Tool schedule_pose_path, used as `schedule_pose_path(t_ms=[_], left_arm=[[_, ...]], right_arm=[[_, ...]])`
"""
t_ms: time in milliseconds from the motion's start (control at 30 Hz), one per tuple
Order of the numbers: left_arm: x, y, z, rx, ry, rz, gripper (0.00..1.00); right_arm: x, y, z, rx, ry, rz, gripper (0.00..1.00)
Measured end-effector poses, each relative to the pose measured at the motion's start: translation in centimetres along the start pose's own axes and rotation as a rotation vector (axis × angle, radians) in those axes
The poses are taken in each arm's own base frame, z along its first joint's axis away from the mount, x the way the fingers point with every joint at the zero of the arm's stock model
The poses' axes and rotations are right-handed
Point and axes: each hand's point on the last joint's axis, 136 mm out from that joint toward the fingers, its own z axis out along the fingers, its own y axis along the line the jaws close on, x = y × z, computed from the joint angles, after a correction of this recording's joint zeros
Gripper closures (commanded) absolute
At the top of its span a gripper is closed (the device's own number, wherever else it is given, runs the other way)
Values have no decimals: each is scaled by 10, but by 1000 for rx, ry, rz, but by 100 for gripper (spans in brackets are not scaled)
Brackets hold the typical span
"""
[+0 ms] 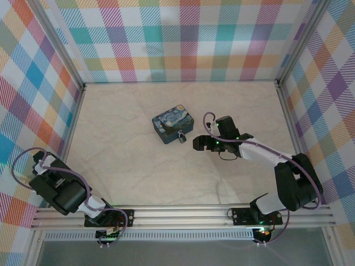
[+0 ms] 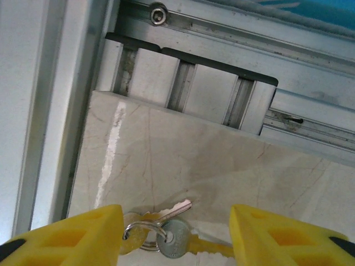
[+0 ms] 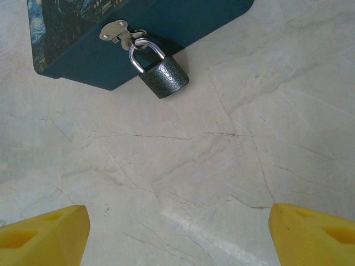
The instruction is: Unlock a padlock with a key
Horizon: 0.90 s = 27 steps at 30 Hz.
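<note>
The left gripper (image 2: 176, 221) hangs low over the near left corner of the table (image 2: 166, 149). Its yellow fingers (image 2: 89, 230) stand half apart on either side of the key (image 2: 173, 239) and touch nothing. The key lies flat on a ring with a brassy second one. A silvery blade points right and a little away from the hand, so I judge a straight pinch would run along its length. The padlock (image 3: 162, 75) is well apart from the key. It hangs by its shackle from the clasp of the tin (image 1: 173, 123), body toward the right gripper (image 1: 197, 144), which is nearer, wide and empty. The tin is shut, its contents hidden.
</note>
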Motion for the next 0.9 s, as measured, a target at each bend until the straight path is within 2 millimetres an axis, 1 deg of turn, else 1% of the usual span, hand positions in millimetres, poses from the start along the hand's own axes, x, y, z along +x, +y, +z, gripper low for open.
schedule_pose_path(t_ms=[267,467,567,700,867,900], left_arm=[[5,-7,4,31,27,4,49],[11,-15,4,33,19,49,49],[19,-24,0,42,12,101,49],[38,-41,-9,78,35,187,48],[79,-66,-24,158,88,335,47],[91,-72,-28,174,100,377,47]], right_arm=[[1,0,6,-11,14,5,17],[-12,7,10,-32,1,-1,17],[-19,11,9,-44,-16,-9,17],[-21,12,9,-46,-19,-12,17],[-21,12,9,-46,-19,-12,17],[-21,12,9,-46,-19,-11,17]])
